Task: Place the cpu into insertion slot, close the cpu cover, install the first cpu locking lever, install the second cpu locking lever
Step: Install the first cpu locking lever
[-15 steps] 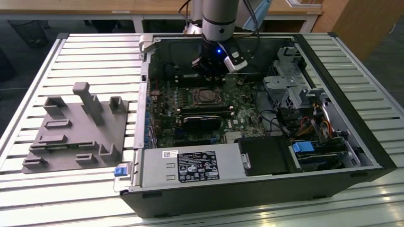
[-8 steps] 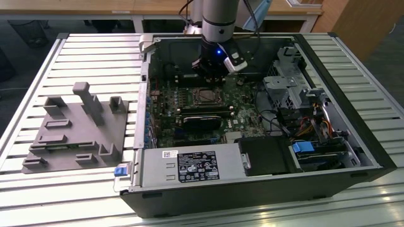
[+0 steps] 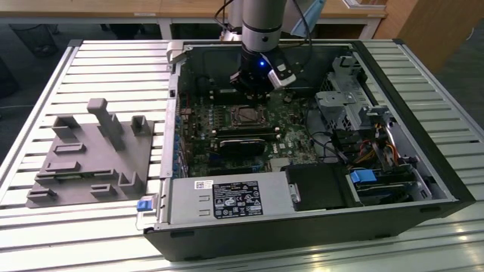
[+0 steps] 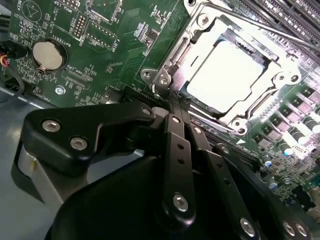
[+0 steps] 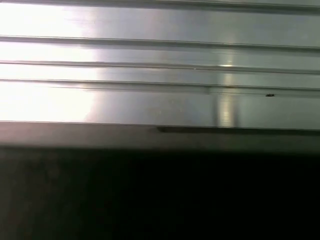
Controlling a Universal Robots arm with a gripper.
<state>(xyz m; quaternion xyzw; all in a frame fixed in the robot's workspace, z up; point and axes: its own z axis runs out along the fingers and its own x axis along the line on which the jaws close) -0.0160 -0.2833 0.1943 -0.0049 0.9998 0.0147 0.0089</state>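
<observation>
Our black gripper (image 4: 172, 107), fingers pressed together, is hovering just beside the silvery square cpu (image 4: 227, 75) we are seeing under its dull metal cpu cover (image 4: 210, 30).

1 open computer case (image 3: 302, 226) holds 1 green circuit board (image 3: 226, 141), 1 cpu (image 4: 227, 75) under 1 cpu cover (image 4: 200, 37), and 1 round coin battery (image 4: 47, 55). Beside it lies 1 grey fixture tray (image 3: 83, 164). 1 robot arm (image 3: 261, 28).

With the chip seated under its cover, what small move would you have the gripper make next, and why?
Probably ease the gripper toward the lever rod beside the socket: the cpu sits in the insertion slot, the cpu cover lies closed over it, and the closed fingers hover at the frame's edge.
</observation>
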